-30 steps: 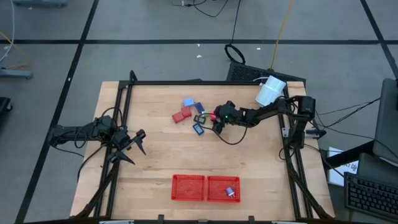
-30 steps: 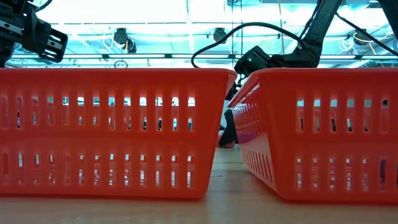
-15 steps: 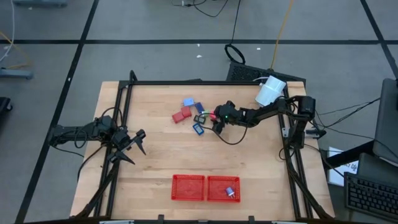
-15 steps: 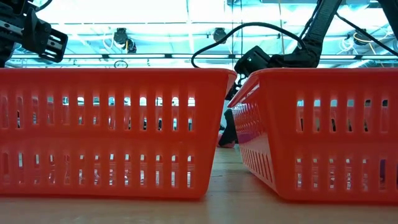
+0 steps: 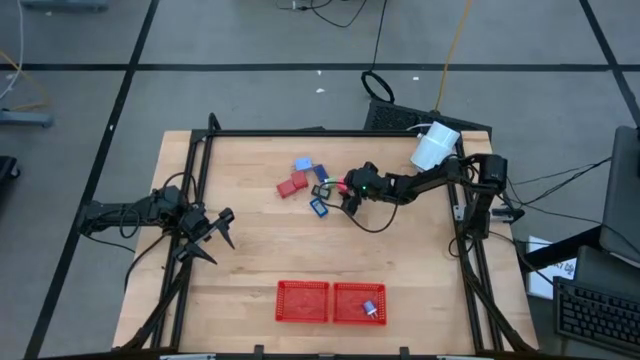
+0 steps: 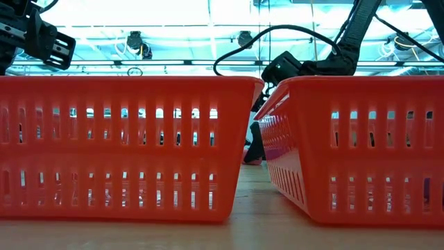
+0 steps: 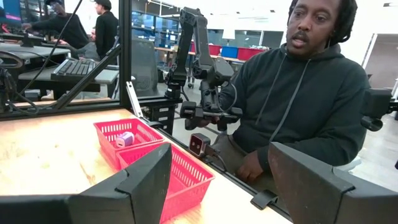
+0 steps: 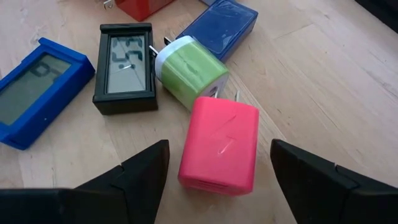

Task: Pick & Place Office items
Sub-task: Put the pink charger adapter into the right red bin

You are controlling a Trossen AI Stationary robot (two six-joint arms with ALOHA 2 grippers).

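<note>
The office items lie in a cluster on the table's far middle (image 5: 312, 185). In the right wrist view they show as a pink-red charger block (image 8: 221, 144), a green plug block (image 8: 189, 71), a black clock (image 8: 122, 67), a blue clock (image 8: 38, 92), a dark blue block (image 8: 224, 28) and a red piece (image 8: 140, 5). My right gripper (image 8: 221, 171) (image 5: 349, 203) is open and low over the table. Its fingers stand on either side of the pink-red block without touching it. My left gripper (image 5: 218, 240) (image 7: 217, 162) is open and waits near the table's left edge.
Two red mesh trays (image 5: 302, 301) (image 5: 359, 302) sit side by side at the near edge, and the right one holds a small bluish piece (image 5: 369, 308). A white cylinder (image 5: 435, 147) stands at the far right corner. A person (image 7: 298, 93) sits beyond the table.
</note>
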